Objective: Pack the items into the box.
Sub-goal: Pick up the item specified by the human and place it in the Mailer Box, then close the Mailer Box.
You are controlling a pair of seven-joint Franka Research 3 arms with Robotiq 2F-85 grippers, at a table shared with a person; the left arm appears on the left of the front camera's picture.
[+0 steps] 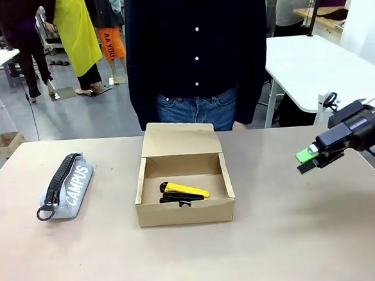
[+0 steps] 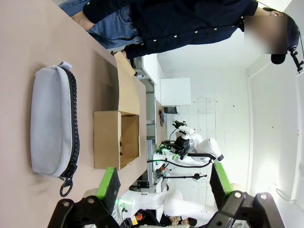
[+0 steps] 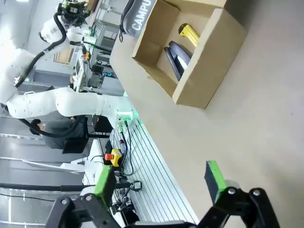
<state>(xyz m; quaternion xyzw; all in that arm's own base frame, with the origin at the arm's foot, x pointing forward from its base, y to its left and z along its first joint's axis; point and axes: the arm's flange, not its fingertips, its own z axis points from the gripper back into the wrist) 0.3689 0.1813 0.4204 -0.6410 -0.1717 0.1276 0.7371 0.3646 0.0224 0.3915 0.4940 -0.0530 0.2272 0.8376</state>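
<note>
Yellow-and-black utility knife (image 1: 186, 191) and flat black object (image 3: 178, 59) lie inside shallow brown cardboard box (image 1: 186, 212). Right gripper (image 1: 306, 160), at 3 o'clock, is spread and empty. Fold 12 o'clock lid flap (image 1: 181, 139) down squarely.

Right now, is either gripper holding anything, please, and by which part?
Nothing is held: the left gripper and right gripper are both open and empty; the utility knife and black object lie in the box.
</note>
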